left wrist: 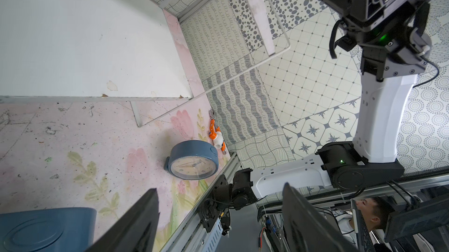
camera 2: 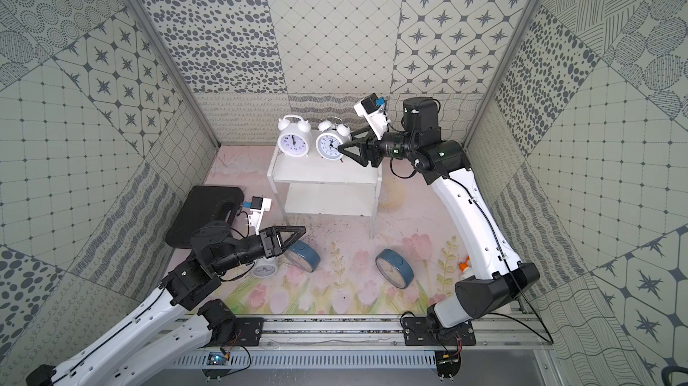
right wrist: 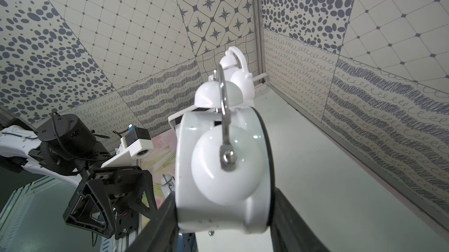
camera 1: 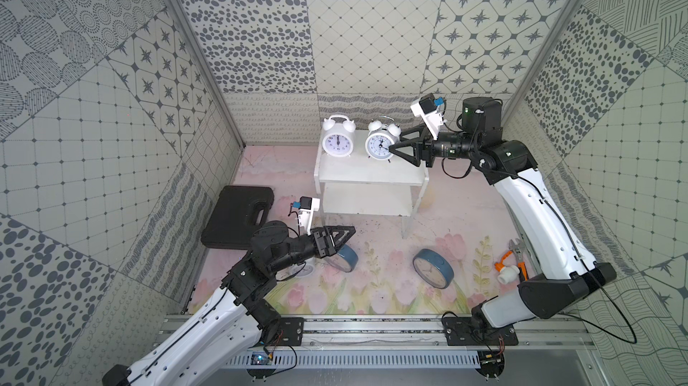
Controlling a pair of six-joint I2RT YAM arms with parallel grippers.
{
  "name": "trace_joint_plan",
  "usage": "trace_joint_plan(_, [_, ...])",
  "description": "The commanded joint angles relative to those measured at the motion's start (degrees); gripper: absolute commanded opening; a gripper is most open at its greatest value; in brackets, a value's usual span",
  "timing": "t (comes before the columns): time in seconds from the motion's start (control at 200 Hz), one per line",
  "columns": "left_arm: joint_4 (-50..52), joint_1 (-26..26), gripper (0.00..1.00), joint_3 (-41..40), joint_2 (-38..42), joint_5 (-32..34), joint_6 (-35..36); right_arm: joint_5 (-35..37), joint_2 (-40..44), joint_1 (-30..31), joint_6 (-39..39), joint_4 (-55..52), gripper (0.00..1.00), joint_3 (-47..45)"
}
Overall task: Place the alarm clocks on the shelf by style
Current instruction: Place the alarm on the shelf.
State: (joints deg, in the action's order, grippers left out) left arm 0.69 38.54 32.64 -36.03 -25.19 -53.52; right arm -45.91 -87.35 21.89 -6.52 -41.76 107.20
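Base: pink floral-print tabletop mat (camera 1: 372,293) | On mat were: white two-tier rack shelf (camera 1: 372,175) at back; flat black plastic case (camera 1: 234,216) at left; left round blue-cased cream-dial clock (camera 1: 348,257); right round blue-cased cream-dial clock (camera 1: 433,267); small white twin-bell clock (camera 2: 262,270), half hidden; orange-handled tools (camera 1: 510,261) at right | Shelf's top tier held: white-handled twin-bell clock (camera 1: 337,143) beside metal-handled twin-bell clock (camera 1: 378,146), both upright.

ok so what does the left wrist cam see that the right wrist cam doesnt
Only the left wrist view: two blue clocks on the floral mat, the far blue clock and the near blue clock beside the open left gripper, plus an orange-handled tool.
Only the right wrist view: a white twin-bell clock clamped in the right gripper, with a second twin-bell clock behind it.
Both: the white shelf and the patterned walls.
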Motion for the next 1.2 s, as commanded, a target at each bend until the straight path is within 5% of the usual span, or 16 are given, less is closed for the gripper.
trace_joint_plan(0.0, [-1.01,-0.05,0.82,-0.27,-1.55,0.58,1.87,-3.39,-0.18,-1.37,-3.29,3.20,0.41,2.47])
trace_joint_plan(0.595, [-3.26,-0.07,0.82,-0.37,-4.75,-0.65,2.00,5.70,-1.70,-2.29,-5.16,3.27,0.46,0.95])
trace_joint_plan(1.196, [-3.25,-0.06,0.81,-0.43,-4.75,-0.30,2.12,6.36,-2.71,-2.31,-6.13,0.82,0.51,0.65])
